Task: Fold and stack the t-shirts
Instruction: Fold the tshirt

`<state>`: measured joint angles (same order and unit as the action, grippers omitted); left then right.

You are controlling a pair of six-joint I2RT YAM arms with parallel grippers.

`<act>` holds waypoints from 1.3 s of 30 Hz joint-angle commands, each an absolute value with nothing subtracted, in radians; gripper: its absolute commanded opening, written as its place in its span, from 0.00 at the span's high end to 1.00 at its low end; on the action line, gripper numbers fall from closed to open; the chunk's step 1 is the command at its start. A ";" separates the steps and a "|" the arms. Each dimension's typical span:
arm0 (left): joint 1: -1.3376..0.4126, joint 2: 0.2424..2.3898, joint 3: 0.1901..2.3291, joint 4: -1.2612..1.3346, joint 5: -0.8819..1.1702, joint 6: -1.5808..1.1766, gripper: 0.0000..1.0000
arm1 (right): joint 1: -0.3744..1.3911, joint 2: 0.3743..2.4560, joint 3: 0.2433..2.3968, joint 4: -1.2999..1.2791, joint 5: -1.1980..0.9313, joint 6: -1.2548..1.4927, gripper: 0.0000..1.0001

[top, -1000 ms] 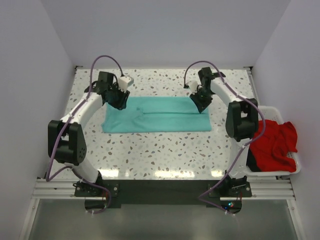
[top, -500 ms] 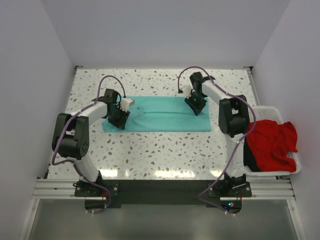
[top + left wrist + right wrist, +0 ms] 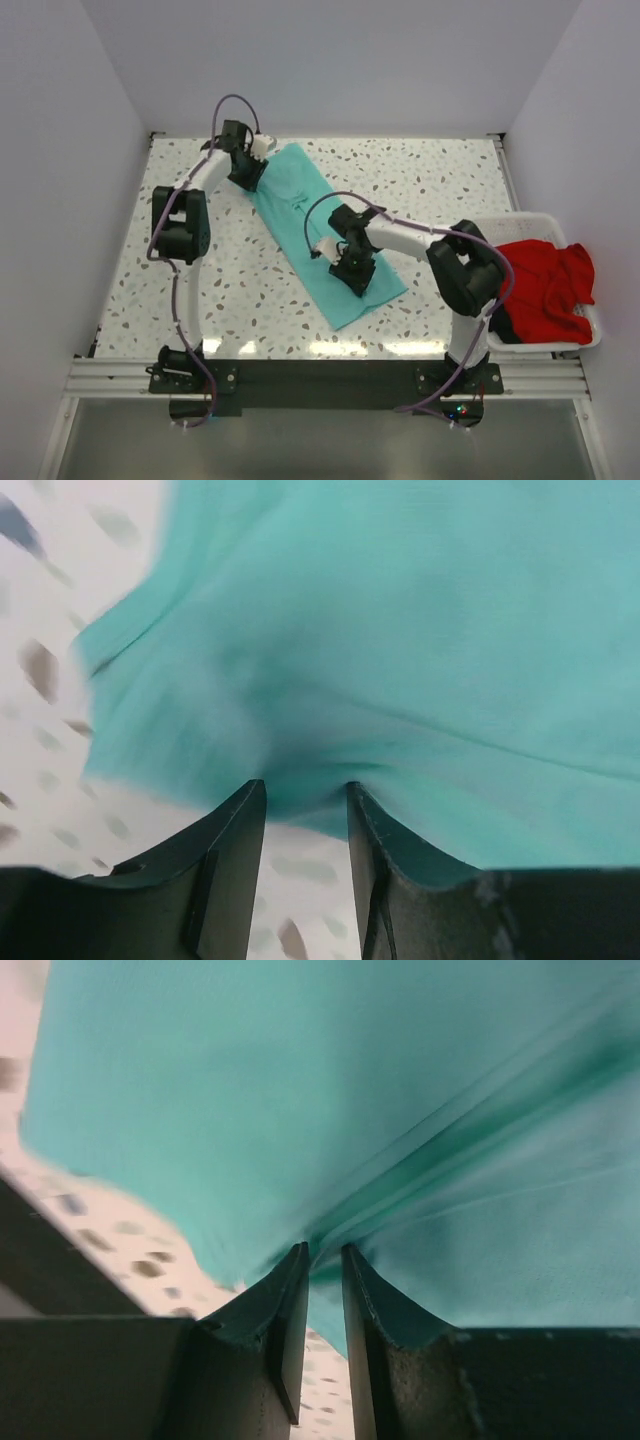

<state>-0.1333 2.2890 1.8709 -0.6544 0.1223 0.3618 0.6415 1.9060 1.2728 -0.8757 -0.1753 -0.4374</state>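
Observation:
The teal t-shirt (image 3: 300, 215) lies folded into a long strip, running diagonally from the far left to the near middle of the table. My left gripper (image 3: 250, 172) is at its far end, its fingertips part open at the fabric edge (image 3: 400, 630). My right gripper (image 3: 352, 268) is near its near end, jaws almost together and pressing down on the teal fabric (image 3: 300, 1080). The red t-shirt (image 3: 545, 285) lies crumpled in the basket at the right.
A white slatted basket (image 3: 530, 217) stands at the table's right edge and holds the red shirt. Speckled tabletop (image 3: 450, 190) shows on both sides of the teal strip. White walls close in the left, back and right.
The teal shirt has swung from lying left-to-right across the table to a diagonal. My left gripper moved to the far left, and my right gripper moved nearer, toward the middle.

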 commanded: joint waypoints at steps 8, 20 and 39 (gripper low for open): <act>-0.132 2.067 1.826 -0.568 0.285 0.278 0.51 | 0.615 1.784 1.420 -1.011 -0.365 -0.386 0.73; -0.253 1.953 1.387 -0.473 0.406 0.224 0.54 | 0.606 1.953 1.359 -0.884 -0.255 -0.385 0.78; -0.287 2.099 1.562 -0.517 0.346 0.268 0.53 | 0.620 1.933 1.511 -0.936 -0.612 -0.292 0.69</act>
